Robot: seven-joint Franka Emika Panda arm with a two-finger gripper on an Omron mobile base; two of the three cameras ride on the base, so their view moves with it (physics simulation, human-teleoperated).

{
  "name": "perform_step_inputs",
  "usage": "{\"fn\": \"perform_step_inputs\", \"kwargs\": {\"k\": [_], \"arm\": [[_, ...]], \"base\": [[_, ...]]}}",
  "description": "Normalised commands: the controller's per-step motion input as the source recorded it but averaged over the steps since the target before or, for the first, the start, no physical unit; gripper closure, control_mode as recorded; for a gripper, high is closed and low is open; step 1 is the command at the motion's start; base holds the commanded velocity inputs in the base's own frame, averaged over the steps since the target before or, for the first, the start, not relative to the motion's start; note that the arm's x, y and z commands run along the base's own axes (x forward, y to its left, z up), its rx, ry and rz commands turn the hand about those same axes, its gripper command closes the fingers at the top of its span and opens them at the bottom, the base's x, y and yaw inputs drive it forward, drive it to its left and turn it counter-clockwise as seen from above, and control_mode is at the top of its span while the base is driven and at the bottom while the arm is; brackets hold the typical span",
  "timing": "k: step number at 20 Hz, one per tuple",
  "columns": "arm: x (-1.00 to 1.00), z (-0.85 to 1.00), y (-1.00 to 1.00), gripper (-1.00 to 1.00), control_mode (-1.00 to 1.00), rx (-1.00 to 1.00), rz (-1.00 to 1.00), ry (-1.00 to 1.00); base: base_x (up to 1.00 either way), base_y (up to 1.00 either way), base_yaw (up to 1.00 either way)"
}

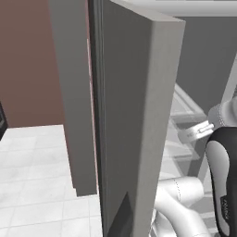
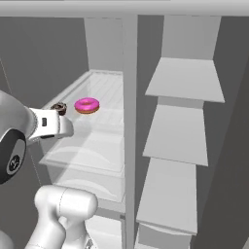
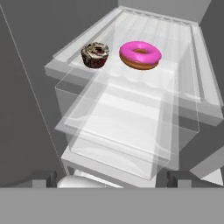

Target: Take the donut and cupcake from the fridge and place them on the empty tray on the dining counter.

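Dark fingertips at the bottom of the hand view sit far apart, so the gripper [image 3: 112, 178] is spread wide with nothing between them. Ahead of it and higher, across stacked clear drawers [image 3: 122, 127], the cupcake [image 3: 95, 54] and the donut [image 3: 140, 54] rest side by side on a translucent shelf [image 3: 183, 57] inside the fridge [image 2: 129, 146], close together but apparently not touching. My worry: a straight reach could clip the drawer fronts or the shelf lip. With the pastries so near each other, a finger sliding between them might knock the neighbour aside. Soft frosting could also smear or slip under a squeeze.
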Motion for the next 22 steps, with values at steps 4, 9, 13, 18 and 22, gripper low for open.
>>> {"fn": "perform_step_inputs", "kwargs": {"k": [4,9,13,18,22], "arm": [[0.0,0.0,0.0,-1.0,1.0,0.0,0.0,0.0],[0.0,0.0,0.0,-1.0,1.0,0.0,0.0,0.0],[0.0,0.0,0.0,-1.0,1.0,0.0,0.0,0.0],[0.16,-0.02,0.1,-1.0,-1.0,0.0,0.04,0.02],[0.26,0.02,0.22,-1.0,-1.0,0.0,0.11,0.0]], "base": [[1.0,0.0,0.12],[0.82,0.0,0.06],[0.03,0.0,0.0],[0.0,0.0,0.0],[0.0,0.0,0.0]]}}
